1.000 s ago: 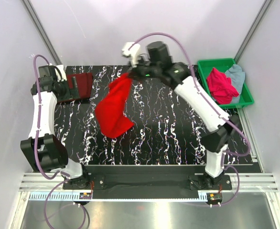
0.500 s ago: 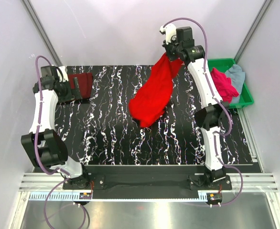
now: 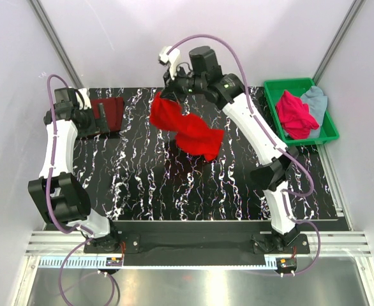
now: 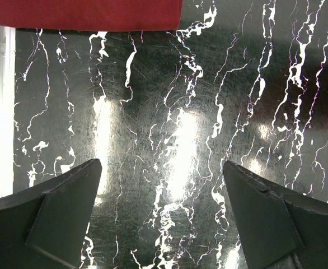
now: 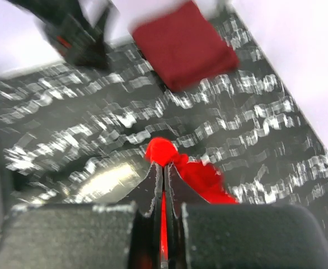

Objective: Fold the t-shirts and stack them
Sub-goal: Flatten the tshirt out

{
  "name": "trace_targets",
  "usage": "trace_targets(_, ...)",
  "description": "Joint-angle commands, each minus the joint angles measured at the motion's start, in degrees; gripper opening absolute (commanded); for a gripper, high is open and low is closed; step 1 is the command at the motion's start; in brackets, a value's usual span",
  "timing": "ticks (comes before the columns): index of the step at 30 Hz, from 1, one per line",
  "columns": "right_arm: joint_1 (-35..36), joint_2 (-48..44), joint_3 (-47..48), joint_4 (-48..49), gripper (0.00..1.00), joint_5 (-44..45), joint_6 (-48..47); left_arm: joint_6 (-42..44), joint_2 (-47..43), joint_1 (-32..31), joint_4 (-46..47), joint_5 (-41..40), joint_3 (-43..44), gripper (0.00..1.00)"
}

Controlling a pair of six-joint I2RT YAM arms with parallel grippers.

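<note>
Maroon cloth first: the dark maroon shirt [image 3: 107, 113] lies folded at the far left corner of the surface [image 3: 142, 185]. The left jaws stand wide and empty just beside it. In the left wrist view they frame bare marbled top, with the shirt's edge [image 4: 85, 14] just ahead of the tips.

Centre, toward the back: the bright red shirt [image 3: 187, 127] hangs bunched from the right jaws, which are shut on a thin pinch of it. The right wrist view is smeared, but the red fabric [image 5: 181, 168] trails straight out of the closed tips. I cannot tell whether its lower end touches the surface.

Far right: the green tray [image 3: 330, 131] holds the magenta-pink shirt [image 3: 295, 115] and the pale grey-blue shirt [image 3: 316, 99], both unfolded.

Risks, as judged:
- The grip is a single small pinch. A quick swing or a snag could pull the cloth free and drop it in a heap.
- The shirt is crumpled, not spread. Laid down this way it would land twisted, and any fold would be crooked.
- The left jaws are well apart from the red shirt, so there is no second hold to stretch it flat.
- Carried further left, the hanging cloth could brush the maroon fold and undo it.
</note>
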Motion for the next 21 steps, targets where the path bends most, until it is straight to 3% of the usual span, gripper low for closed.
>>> trace_targets(1, -1.15, -2.78, 8.37, 5.67, 0.0, -9.61, 6.48, -0.13, -0.49, 0.15, 1.19, 0.78, 1.7, 0.96)
trace_targets(6, -2.19, -10.24, 0.33, 7.88, 0.0, -9.36, 4.13, -0.04, 0.12, 0.15, 1.18, 0.61, 2.05, 0.96)
trace_targets(13, -10.97, -22.37, -29.71, 8.49, 0.0, -3.92, -4.66, -0.3, 0.92, 0.24, 1.45, 0.96, 2.23, 0.96)
trace_targets(17, -15.64, -25.11, -41.25, 9.46, 0.0, 0.91, -9.14, -0.39, 1.35, 0.15, 1.45, 1.49, 1.88, 0.96)
trace_targets(18, -16.43, -26.07, -43.62, 10.42, 0.07, 2.4, -9.93, -0.48, 1.44, 0.15, 1.54, 1.84, 1.62, 0.96)
trace_targets(19, -17.05, -26.25, -49.13, 14.08, 0.25, 7.29, -11.07, -0.74, 1.53, 0.24, 1.62, 2.19, 1.53, 0.96)
trace_targets(20, -17.23, -26.17, -50.92, 15.16, 0.67, 10.56, -11.61, -0.83, 1.71, 0.15, 1.71, 2.36, 1.35, 0.96)
trace_targets(21, -17.32, -24.6, -51.81, 15.52, 0.72, 13.12, -11.7, -0.92, 1.88, 0.15, 1.89, 2.45, 1.26, 0.96)
